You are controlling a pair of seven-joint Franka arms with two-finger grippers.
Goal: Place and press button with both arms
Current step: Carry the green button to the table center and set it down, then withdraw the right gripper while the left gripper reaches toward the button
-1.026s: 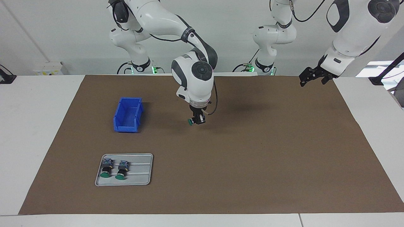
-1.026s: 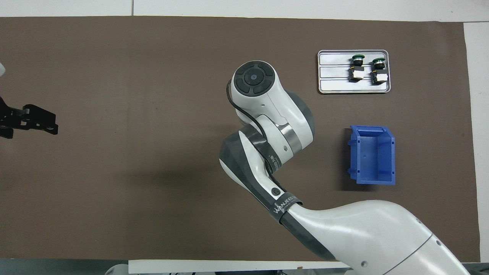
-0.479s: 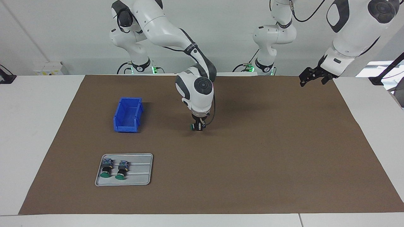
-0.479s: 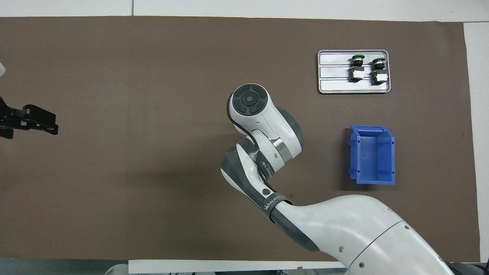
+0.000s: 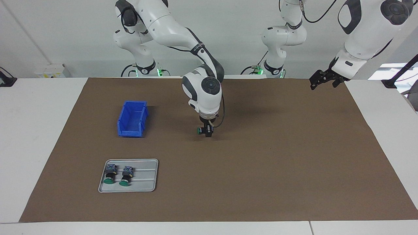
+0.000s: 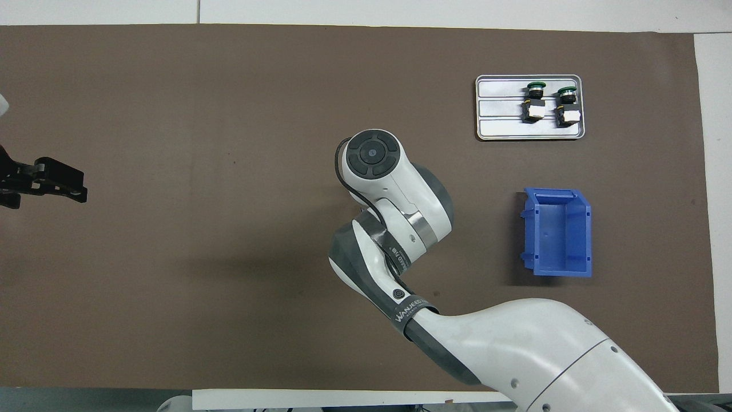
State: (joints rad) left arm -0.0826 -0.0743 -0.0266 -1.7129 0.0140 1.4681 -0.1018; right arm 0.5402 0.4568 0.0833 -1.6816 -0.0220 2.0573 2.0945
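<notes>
The right tool is low over the middle of the brown mat with the green-capped button between its fingers, grip unclear, left tool waiting open; lying sideways, the button may roll once freed.

The right arm is reaching out over the middle of the table, wrist pointing straight down, with the right gripper sitting low at the surface. The left arm is waiting at its own end, elbow raised, with the left gripper hanging in the air, fingers spread apart.
</notes>
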